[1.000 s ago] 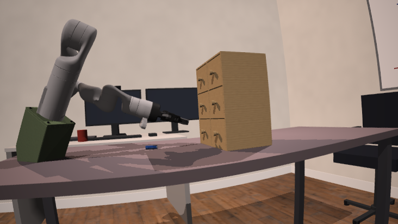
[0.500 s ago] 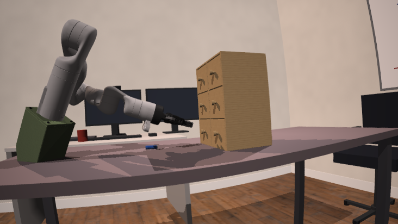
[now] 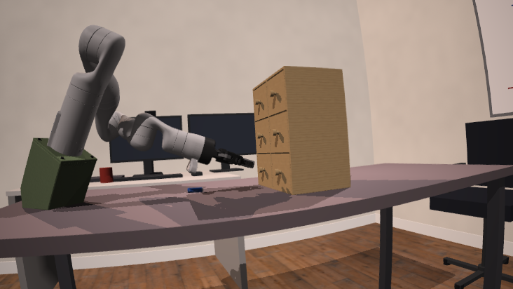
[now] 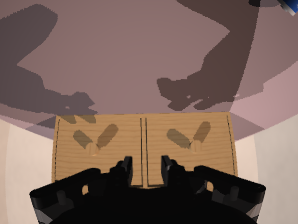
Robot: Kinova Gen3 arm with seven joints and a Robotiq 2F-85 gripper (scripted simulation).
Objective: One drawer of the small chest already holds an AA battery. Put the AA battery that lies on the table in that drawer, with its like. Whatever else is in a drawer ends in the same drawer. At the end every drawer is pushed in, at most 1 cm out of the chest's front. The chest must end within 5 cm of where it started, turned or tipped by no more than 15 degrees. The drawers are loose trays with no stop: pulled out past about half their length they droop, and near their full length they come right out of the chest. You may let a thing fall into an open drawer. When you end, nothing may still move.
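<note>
The small wooden chest [image 3: 301, 129] stands on the table, with drawers in two columns and three rows, all pushed in. My gripper [image 3: 249, 163] points slanting down at the chest's front, a short way off, at about the height of the bottom row. Its fingers stand partly apart with nothing between them. In the wrist view the gripper [image 4: 143, 165] faces the seam between two drawer fronts [image 4: 143, 149], each with a brown handle. The blue AA battery [image 3: 195, 189] lies on the table below and behind my wrist.
My green base [image 3: 53, 175] stands at the table's left end. Behind the table another desk holds two monitors [image 3: 219, 134] and a red cup [image 3: 106, 175]. A black chair [image 3: 484, 200] stands at the right.
</note>
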